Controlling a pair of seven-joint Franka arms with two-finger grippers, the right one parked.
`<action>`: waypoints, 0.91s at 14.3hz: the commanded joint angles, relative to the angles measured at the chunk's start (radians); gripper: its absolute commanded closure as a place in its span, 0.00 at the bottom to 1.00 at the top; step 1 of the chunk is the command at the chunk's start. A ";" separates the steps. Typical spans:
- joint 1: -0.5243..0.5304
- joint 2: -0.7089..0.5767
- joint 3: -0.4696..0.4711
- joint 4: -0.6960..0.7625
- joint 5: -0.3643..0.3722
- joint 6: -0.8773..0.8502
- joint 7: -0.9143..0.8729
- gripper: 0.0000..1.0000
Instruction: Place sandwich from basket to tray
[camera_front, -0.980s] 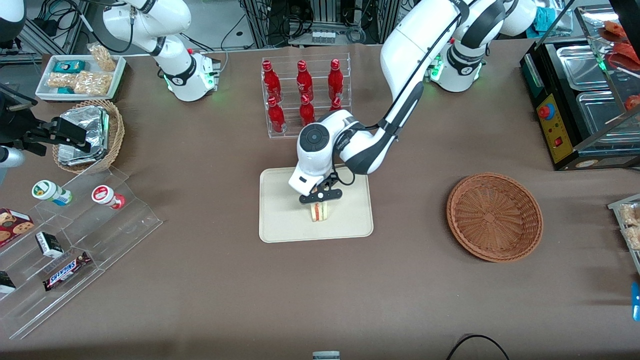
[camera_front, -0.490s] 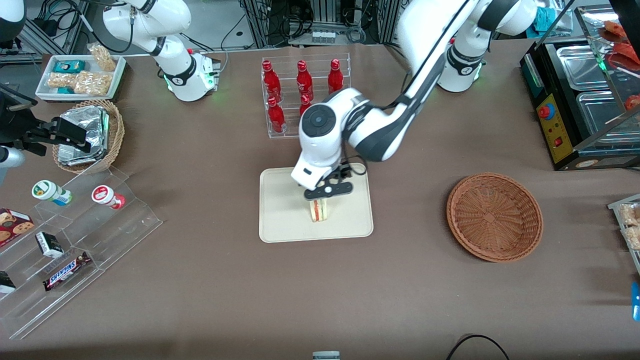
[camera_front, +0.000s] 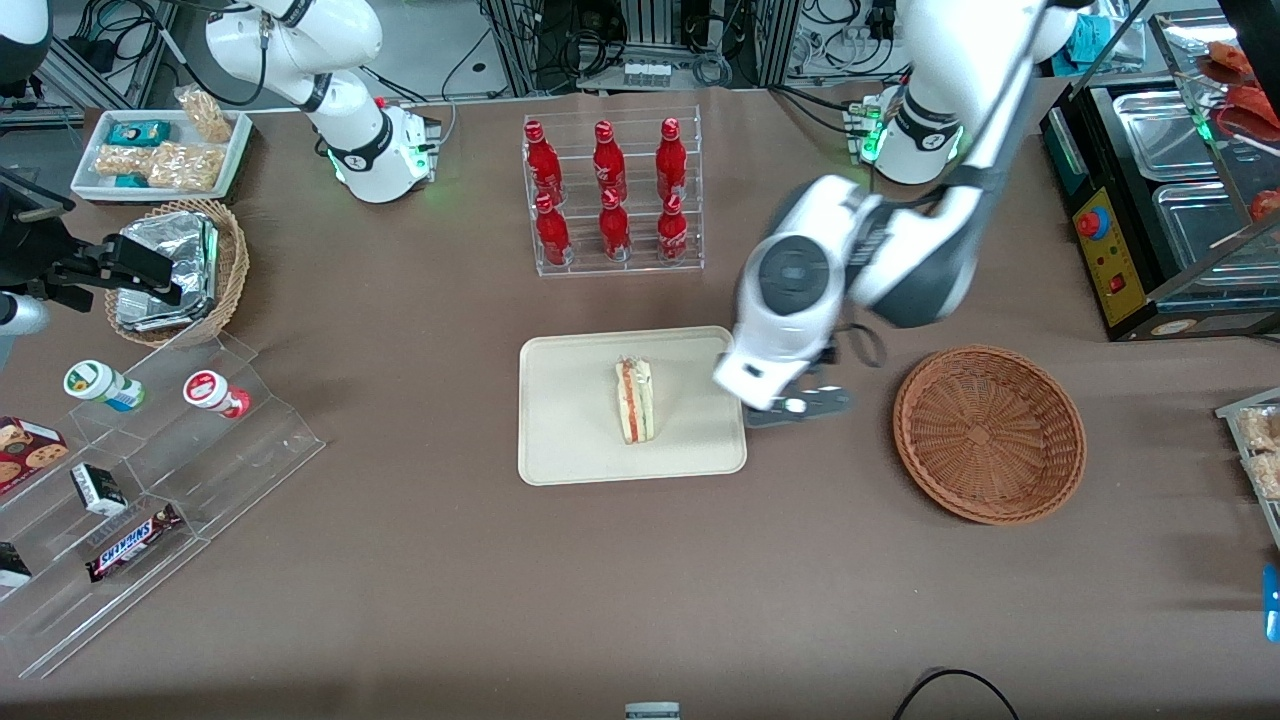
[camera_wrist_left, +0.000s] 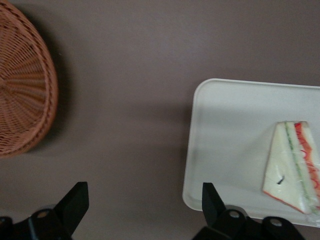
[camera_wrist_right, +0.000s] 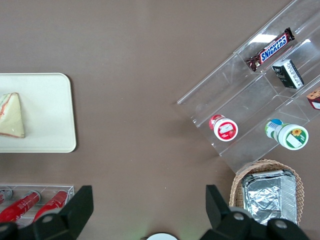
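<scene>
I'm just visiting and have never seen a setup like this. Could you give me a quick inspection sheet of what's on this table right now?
Surface: brown table, with large parts bare.
Job's things: sandwich lies on the tray; basket holds nothing.
Clutter: rack of red bottles; clear stepped stand with snacks; tan basket of foil packs; white snack tray.
Grippers: gripper open, holding nothing, above the table between tray and basket.
Cables: black cable at the table edge nearest the front camera; more among the racks past the table.
Surroundings: steel-pan food warmer at the working arm's end.
</scene>
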 joint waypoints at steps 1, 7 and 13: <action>0.105 -0.200 -0.010 -0.178 -0.006 -0.029 0.181 0.00; 0.338 -0.358 -0.021 -0.172 -0.027 -0.245 0.583 0.00; 0.459 -0.392 0.005 0.043 -0.047 -0.383 0.697 0.00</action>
